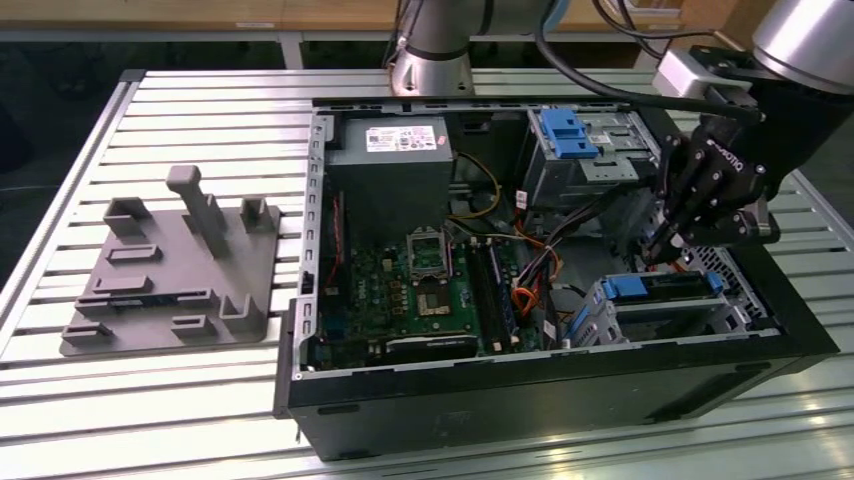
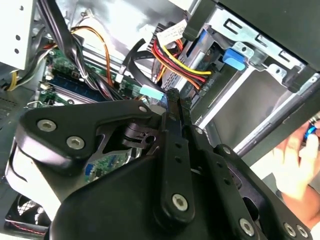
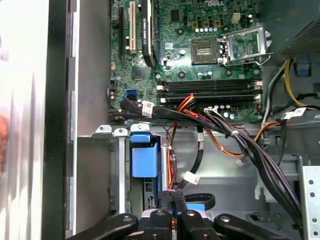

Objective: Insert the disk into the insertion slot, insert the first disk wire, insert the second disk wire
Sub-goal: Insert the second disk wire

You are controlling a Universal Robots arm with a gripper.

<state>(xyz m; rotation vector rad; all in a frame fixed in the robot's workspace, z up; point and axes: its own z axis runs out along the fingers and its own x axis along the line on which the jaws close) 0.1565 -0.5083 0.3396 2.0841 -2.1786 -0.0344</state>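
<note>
The disk (image 1: 663, 288) already sits in the insertion slot (image 1: 667, 310), its blue caddy edge showing at the top of the silver cage in the corner of the open computer case (image 1: 534, 380) nearest the exterior view's right. So the seating step looks done, and the work now seems to be about the wires.

The tool (image 1: 657, 250) hangs just above that cage, pointing down into the gap between the cage and the other drive bay. Its two fingers are nearly closed, with a narrow gap between them; in the second wrist view the fingertips (image 2: 172, 97) stand close to a pale blue connector (image 2: 152, 92), though I cannot tell whether they pinch it or a wire or merely rest beside it.

The relation that matters: the disk lies directly below and slightly toward the case's outer wall from the tool, with its long axis running along that wall. The bundle of red, yellow and black cables (image 3: 210, 120) crosses just on the motherboard side of the cage, and the blue caddy tab (image 3: 144, 157) sits just beside the fingertips in the first wrist view.

A person's hand (image 2: 300, 160) is near the outside of the case, beyond the cage.
</note>
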